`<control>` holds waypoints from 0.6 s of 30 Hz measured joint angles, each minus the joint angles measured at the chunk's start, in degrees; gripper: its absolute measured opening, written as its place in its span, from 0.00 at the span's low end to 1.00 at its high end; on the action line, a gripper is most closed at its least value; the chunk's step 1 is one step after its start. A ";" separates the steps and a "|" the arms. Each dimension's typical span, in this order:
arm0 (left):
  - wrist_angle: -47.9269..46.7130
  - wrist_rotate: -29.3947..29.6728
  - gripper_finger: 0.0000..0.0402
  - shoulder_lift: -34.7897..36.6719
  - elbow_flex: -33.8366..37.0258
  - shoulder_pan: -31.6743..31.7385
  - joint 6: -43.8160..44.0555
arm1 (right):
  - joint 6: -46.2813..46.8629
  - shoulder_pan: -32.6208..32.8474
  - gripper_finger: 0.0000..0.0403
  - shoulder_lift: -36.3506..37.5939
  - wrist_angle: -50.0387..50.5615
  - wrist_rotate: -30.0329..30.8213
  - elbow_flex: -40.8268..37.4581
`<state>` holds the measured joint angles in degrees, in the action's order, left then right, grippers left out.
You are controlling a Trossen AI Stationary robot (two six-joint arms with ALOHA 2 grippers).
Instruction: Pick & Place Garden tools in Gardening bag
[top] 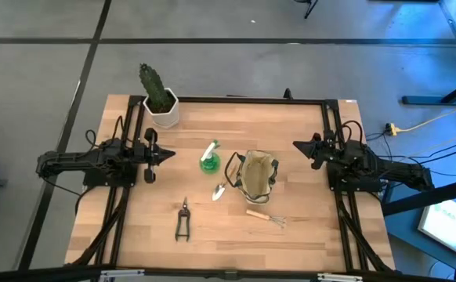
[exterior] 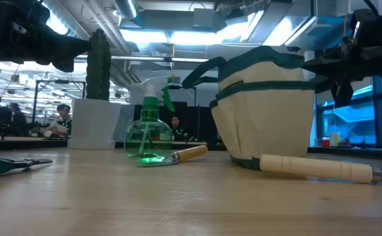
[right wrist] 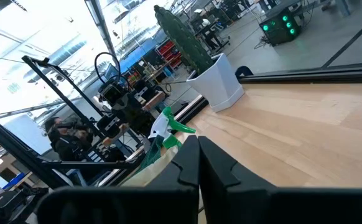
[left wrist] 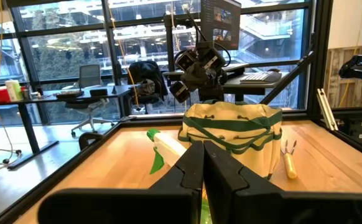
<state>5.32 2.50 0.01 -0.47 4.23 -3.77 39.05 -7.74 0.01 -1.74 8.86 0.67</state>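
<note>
The khaki gardening bag (top: 257, 176) stands upright mid-table, its dark handles flopped down; it also shows in the low view (exterior: 266, 105). The green spray bottle (top: 209, 159) stands to its left. The trowel (top: 221, 189) lies by the bag's left side, the hand rake (top: 266, 217) just in front of it, the black pruning shears (top: 182, 222) nearer the front left. My left gripper (top: 168, 155) is shut and empty, left of the bottle. My right gripper (top: 297, 146) is shut and empty, right of the bag.
A cactus in a white pot (top: 160, 100) stands at the table's far left. Black frame rails (top: 236, 99) run along the table's far, left and right sides. Bare wood lies along the front edge (top: 236, 251). People sit in the room beyond (exterior: 61, 118).
</note>
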 joint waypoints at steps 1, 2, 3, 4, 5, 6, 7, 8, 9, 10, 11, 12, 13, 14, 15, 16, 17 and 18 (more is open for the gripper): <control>0.00 0.02 0.01 0.00 0.00 0.02 0.00 | -0.02 0.02 0.00 0.00 0.00 0.00 0.00; 0.00 0.02 0.01 0.00 0.00 0.00 0.00 | -0.02 0.02 0.00 0.00 -0.02 0.00 0.00; 0.01 0.01 0.01 0.00 0.00 0.02 0.00 | -0.02 0.00 0.00 0.00 -0.02 -0.02 0.00; 0.01 0.01 0.01 0.00 -0.02 0.01 0.00 | -0.02 0.00 0.00 0.00 -0.01 -0.01 0.01; 0.01 0.00 0.01 0.00 0.00 0.02 0.00 | -0.02 0.01 0.00 0.00 0.00 0.00 0.01; 0.00 0.01 0.01 0.00 -0.01 0.02 0.00 | -0.02 0.00 0.00 0.00 0.00 0.00 0.00; 0.01 0.01 0.01 0.00 0.00 0.00 0.00 | -0.02 0.00 0.00 0.00 0.00 0.00 0.00; 0.01 0.01 0.01 0.00 -0.01 0.00 -0.01 | -0.02 0.00 0.00 0.00 0.00 0.00 0.00; 0.00 0.00 0.01 0.00 0.00 0.02 0.00 | -0.02 0.00 0.00 0.00 0.00 0.00 0.00; 0.00 0.00 0.01 0.00 0.00 0.00 0.00 | -0.02 0.02 0.00 0.00 0.00 0.00 0.00; 0.00 0.01 0.01 0.00 0.00 0.00 0.00 | -0.02 0.02 0.00 0.00 -0.02 0.00 0.00; 0.00 0.02 0.01 0.00 0.00 0.02 0.00 | -0.02 0.00 0.00 0.00 -0.02 -0.02 0.00; 0.02 0.02 0.01 0.00 0.00 0.02 0.00 | 0.00 0.02 0.00 0.00 0.00 0.00 0.02; 0.02 0.02 0.01 0.00 -0.02 0.00 0.00 | -0.01 0.00 0.00 0.00 0.00 0.00 0.00; 0.00 0.00 0.01 0.00 -0.02 0.02 0.00 | -0.01 0.00 0.00 0.00 -0.01 0.00 0.01; 0.00 0.02 0.01 0.00 -0.01 0.01 -0.01 | -0.02 0.00 0.00 0.00 -0.02 0.01 0.00; 0.00 0.02 0.01 0.00 0.00 0.00 0.00 | -0.01 -0.03 0.00 0.00 -0.16 0.30 0.00; 0.00 0.00 0.01 0.00 -0.01 0.00 0.00 | -0.01 -0.07 0.00 0.00 -0.46 1.37 0.00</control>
<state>5.32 2.51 0.01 -0.48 4.24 -3.77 39.03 -7.82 0.01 -2.20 10.23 0.67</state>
